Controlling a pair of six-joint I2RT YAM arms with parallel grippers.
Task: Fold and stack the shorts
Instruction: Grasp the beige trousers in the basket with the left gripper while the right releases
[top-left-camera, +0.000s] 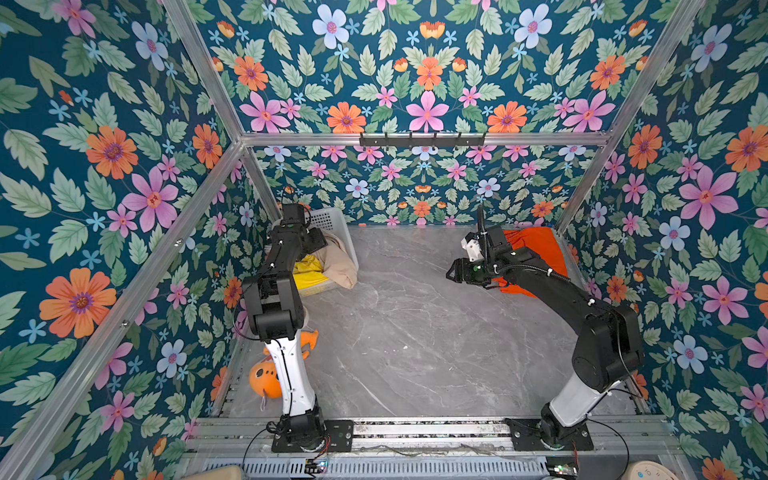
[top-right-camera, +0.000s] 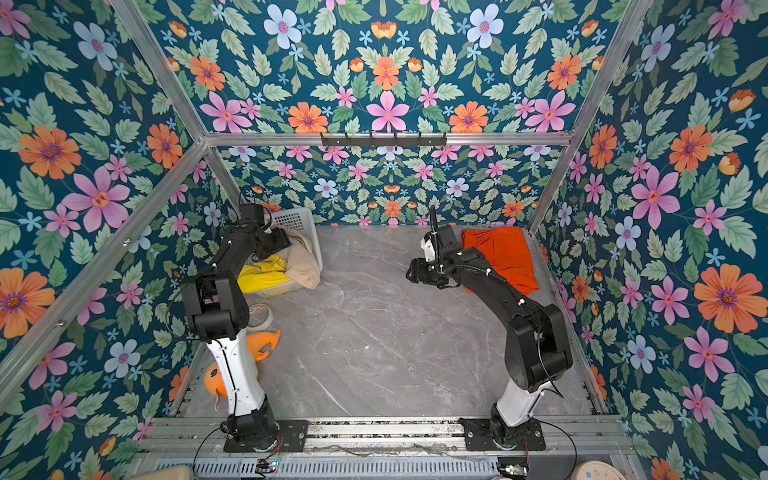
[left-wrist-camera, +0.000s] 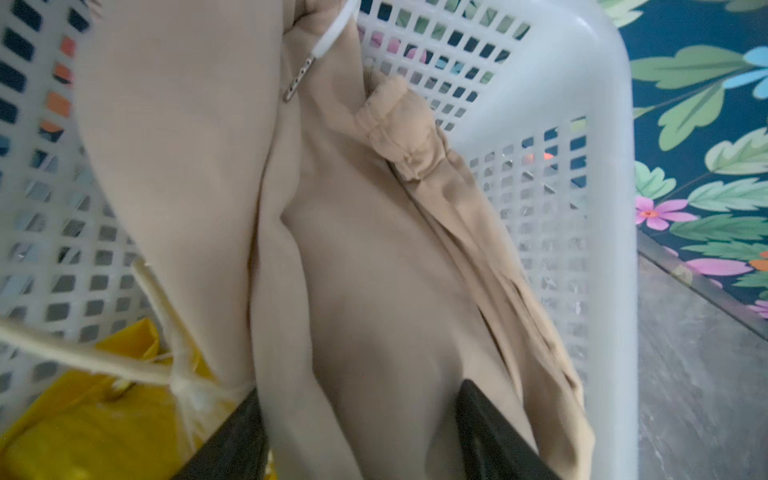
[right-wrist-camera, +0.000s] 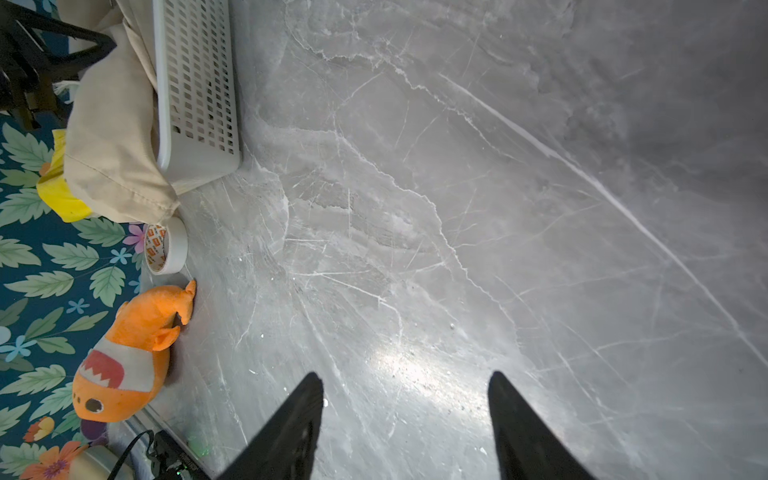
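Note:
The beige shorts (top-left-camera: 341, 262) (top-right-camera: 305, 262) hang over the near rim of the white basket (top-left-camera: 328, 218), and the yellow shorts (top-left-camera: 309, 272) lie in the basket beside them. My left gripper (top-left-camera: 322, 241) reaches into the basket. In the left wrist view it (left-wrist-camera: 359, 390) stands open, with a thick fold of the beige shorts (left-wrist-camera: 374, 270) between its fingers and a white drawstring above. The orange shorts (top-left-camera: 536, 249) (top-right-camera: 503, 253) lie spread flat at the back right. My right gripper (top-left-camera: 451, 272) (right-wrist-camera: 405, 376) hovers open over bare table, left of the orange shorts, holding nothing.
An orange plush fish (top-left-camera: 266, 378) (right-wrist-camera: 124, 353) lies at the front left behind the left arm. A tape roll (top-right-camera: 262, 316) (right-wrist-camera: 166, 249) sits between the fish and the basket. The grey marble table (top-left-camera: 415, 332) is walled in on three sides. A black hook rail (top-left-camera: 422, 139) hangs on the back frame.

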